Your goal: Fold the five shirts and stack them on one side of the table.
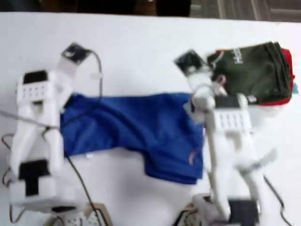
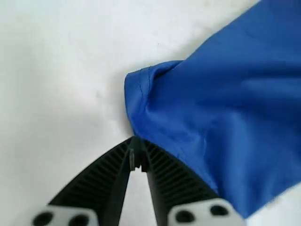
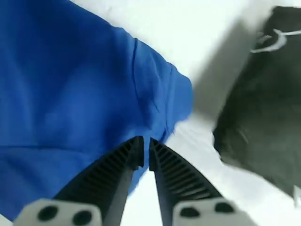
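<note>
High view: the white table [image 1: 141, 52] runs nearly to the top edge, with a dark strip of room [image 1: 117, 5] behind it. The blue shirt [image 1: 136, 127] lies spread and rumpled across the middle, between the left arm [image 1: 37, 136] and the right arm [image 1: 230, 127]. At the far right corner sits a folded stack, with a dark green shirt [image 1: 254, 70] on top and a red shirt [image 1: 286, 61] showing at its edge beneath. Thin cables [image 1: 77, 179] trail over the table by the left arm's base.

Left wrist view: the left gripper [image 2: 136, 155] has its ribbed black fingers drawn together to a bare slit. The tips meet right at a hemmed corner of the blue shirt [image 2: 225, 108] and appear to pinch the edge. The cloth is smooth and thin, with creases running toward the tips. Bare table [image 2: 56, 70] lies beside it.

Right wrist view: the right gripper [image 3: 142, 150] is likewise nearly closed, its tips on the blue shirt [image 3: 61, 94] near a stitched hem, seemingly nipping the fabric. The green shirt [image 3: 263, 122] lies just beyond a strip of table [image 3: 197, 42], apart from the blue.
</note>
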